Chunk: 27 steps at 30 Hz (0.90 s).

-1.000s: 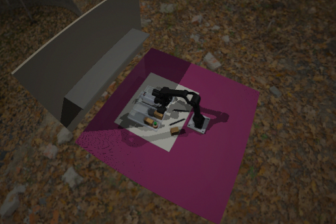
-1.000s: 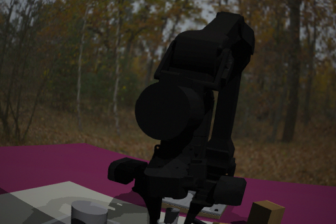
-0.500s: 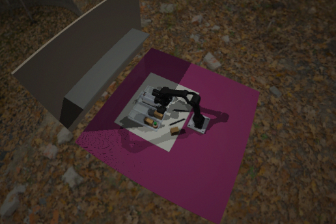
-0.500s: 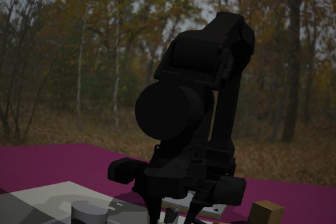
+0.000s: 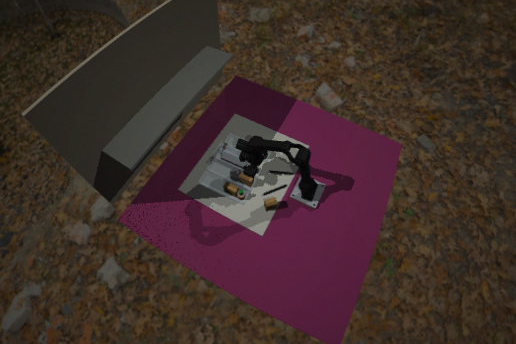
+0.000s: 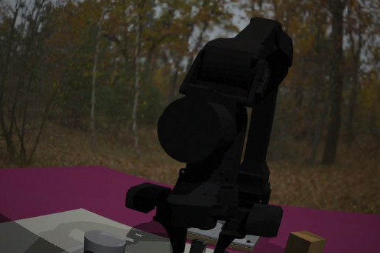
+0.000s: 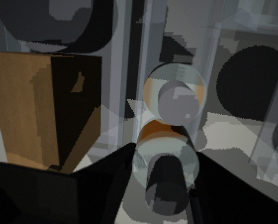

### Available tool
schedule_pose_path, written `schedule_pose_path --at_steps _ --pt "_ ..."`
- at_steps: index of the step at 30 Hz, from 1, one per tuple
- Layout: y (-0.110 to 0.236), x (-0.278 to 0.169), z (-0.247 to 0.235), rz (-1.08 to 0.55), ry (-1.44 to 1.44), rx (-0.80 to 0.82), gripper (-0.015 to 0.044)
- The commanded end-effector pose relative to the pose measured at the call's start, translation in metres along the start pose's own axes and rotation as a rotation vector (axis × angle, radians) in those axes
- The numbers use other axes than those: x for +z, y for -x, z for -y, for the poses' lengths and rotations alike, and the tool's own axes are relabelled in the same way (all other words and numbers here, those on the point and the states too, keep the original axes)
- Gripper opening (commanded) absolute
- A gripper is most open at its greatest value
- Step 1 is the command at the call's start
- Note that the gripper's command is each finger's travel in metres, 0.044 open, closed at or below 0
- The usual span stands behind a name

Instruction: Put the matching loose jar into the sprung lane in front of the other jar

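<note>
- I am holding the new jar (image 7: pixel 167 172) tight in my jaws.
- It is touching the old jar (image 7: pixel 175 97) in the lane.
- Pushing back and letting go are not yet done.

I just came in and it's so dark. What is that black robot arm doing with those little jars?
The black arm's gripper is shut on a clear jar with a grey lid. It holds that jar right in front of a matching jar that stands in a narrow clear lane. A brown wooden block sits to the side. From above, the arm reaches from its base plate over the pale board.
</note>
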<state>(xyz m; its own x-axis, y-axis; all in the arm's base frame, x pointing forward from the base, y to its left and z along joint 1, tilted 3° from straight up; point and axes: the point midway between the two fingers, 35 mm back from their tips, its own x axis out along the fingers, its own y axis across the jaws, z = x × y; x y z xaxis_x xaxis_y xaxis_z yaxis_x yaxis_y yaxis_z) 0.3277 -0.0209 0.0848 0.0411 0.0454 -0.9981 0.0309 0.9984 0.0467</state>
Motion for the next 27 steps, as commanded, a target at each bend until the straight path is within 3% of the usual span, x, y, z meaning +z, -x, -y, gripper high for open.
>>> schedule_pose_path --at_steps 1,27 --pt "0.0042 0.0082 0.0006 0.031 -0.003 -0.004 0.0" --pt "-0.0014 0.0095 0.0006 0.031 -0.003 -0.004 0.0"
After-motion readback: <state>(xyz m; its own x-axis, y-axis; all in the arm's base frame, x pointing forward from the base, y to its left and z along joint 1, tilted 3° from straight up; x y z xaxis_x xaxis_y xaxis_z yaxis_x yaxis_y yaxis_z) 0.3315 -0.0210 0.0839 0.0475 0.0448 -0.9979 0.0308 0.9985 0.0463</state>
